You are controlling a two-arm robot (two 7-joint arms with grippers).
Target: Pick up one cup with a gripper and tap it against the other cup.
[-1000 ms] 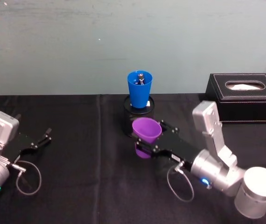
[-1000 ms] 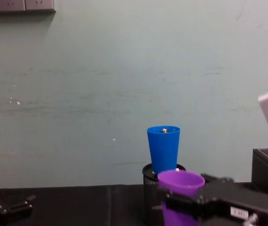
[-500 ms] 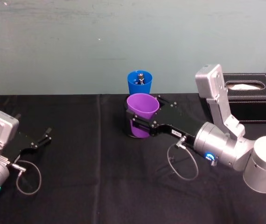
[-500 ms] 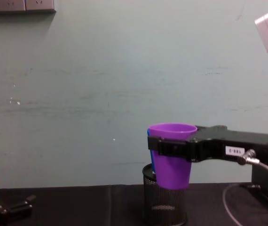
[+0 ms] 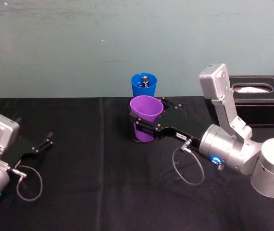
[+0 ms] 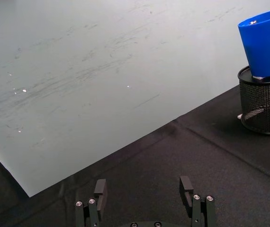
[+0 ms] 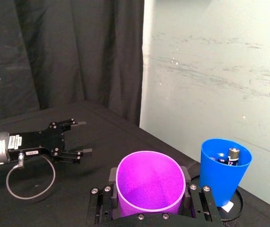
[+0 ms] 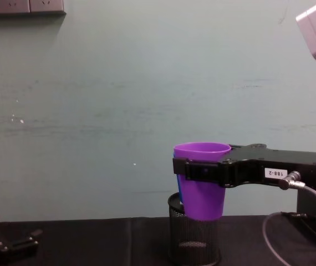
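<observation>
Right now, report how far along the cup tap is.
Done: the purple cup is off the table, clamped in the right gripper. In hand: it hangs close by the blue cup, which stands on the mesh holder; contact cannot be told. Left: the tap. The left gripper lies idle, open.

The right gripper (image 5: 147,120) has raised the purple cup (image 5: 145,109) from low over the table and carried it forward, close up to the blue cup (image 5: 143,86). In the chest view, the purple cup now hides nearly all of the blue one.
</observation>
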